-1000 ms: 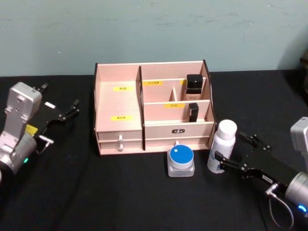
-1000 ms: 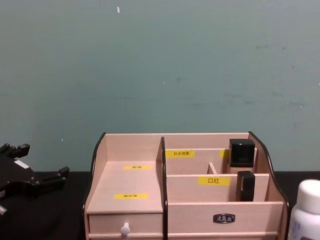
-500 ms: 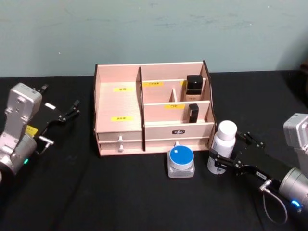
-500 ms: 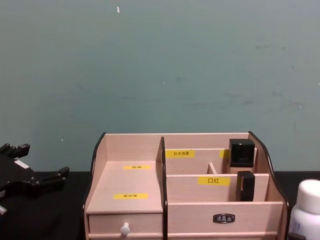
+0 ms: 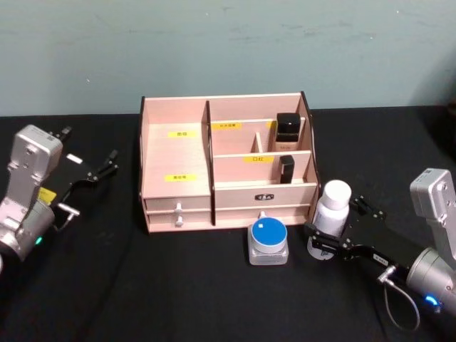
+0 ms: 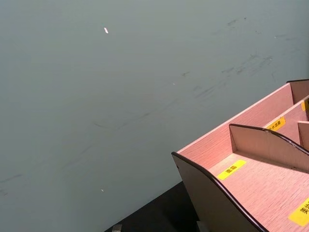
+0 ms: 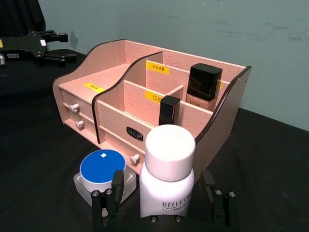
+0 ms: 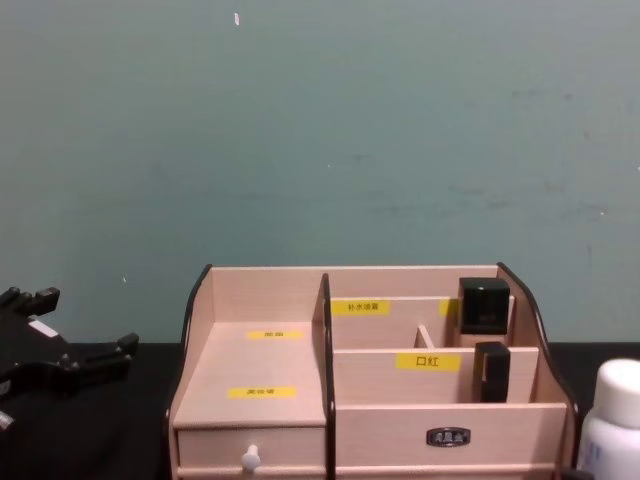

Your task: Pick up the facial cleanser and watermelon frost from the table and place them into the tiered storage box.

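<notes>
Fingers [image 7: 114,193] of the right gripper [image 7: 164,205] stand wide, one on each side of the white round-capped plastic cleanser bottle [image 7: 166,179], and appear clear of it. The bottle stands upright on the black table [image 5: 178,285], just right of the pale pink wooden tiered storage box [image 5: 235,194]. Recommendation: centre, close low on the body, lift straight. The left gripper [image 5: 89,144] is parked at far left, fingers spread.

Right gripper [image 5: 335,218]: has pushed forward and to the robot's left, from just short of the white bottle [image 5: 335,203] to level with it.
Fingers [image 7: 112,195]: earlier spread apart short of the bottle, now one on each side of its lower body, with gaps showing.
Bottle base: now partly hidden behind the near finger in the head view.
</notes>
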Available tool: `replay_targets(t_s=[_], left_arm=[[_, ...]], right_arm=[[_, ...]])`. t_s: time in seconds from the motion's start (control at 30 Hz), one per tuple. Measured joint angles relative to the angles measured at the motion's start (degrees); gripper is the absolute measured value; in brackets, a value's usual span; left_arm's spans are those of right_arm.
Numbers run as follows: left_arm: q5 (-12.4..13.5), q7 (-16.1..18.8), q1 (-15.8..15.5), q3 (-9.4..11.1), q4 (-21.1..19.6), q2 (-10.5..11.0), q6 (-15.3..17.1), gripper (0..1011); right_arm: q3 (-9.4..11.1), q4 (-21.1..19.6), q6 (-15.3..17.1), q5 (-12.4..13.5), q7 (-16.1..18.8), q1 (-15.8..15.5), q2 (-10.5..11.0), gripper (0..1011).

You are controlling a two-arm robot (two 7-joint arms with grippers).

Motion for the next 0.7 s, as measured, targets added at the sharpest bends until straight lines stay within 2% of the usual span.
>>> replay_targets(t_s=[0.37,0.63,0.7], left_arm=[[0.00,0.00,0.00,0.00,0.00,0.00,0.00,1001],[0.00,0.00,0.00,0.00,0.00,0.00,0.00,1001],[0.00,0.00,0.00,0.00,0.00,0.00,0.00,1001]], right_arm=[[0.10,-0.05,0.00,0.14,-0.05,-0.11,0.07,997],[0.16,-0.09,-0.02,0.26,-0.10,-0.15,0.11,836],[0.17,-0.10,-0.02,0.28,-0.10,-0.16,0.12,761]])
